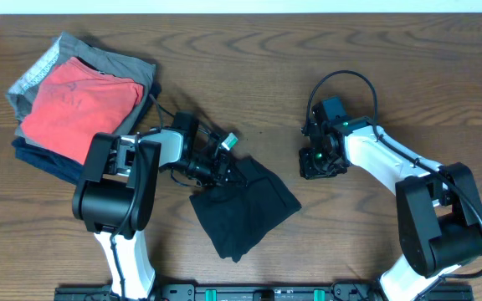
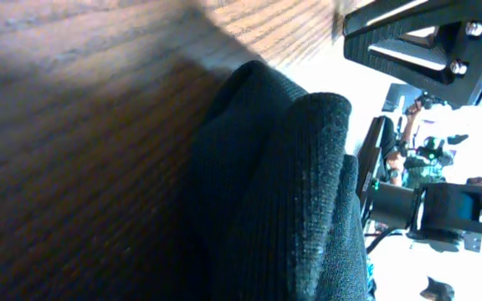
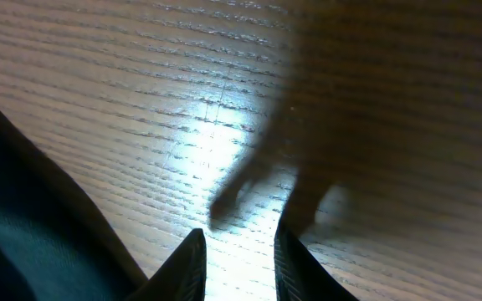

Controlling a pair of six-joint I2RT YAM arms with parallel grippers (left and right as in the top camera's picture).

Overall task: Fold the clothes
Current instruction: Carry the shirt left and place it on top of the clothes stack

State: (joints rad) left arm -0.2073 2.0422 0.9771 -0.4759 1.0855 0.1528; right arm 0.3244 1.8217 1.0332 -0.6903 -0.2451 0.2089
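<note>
Left gripper [image 1: 223, 170] at bunched corner of black soft-fabric shirt [image 1: 245, 209] crumpled on brown wooden table [image 1: 350, 50], closed on fabric; right gripper [image 1: 322, 164] parted, empty; one-sided pull would likely drag shirt askew.

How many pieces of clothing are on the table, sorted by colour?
black shirt: 1
red folded garment: 1
grey folded garment: 1
navy folded garment: 1
Total: 4
</note>
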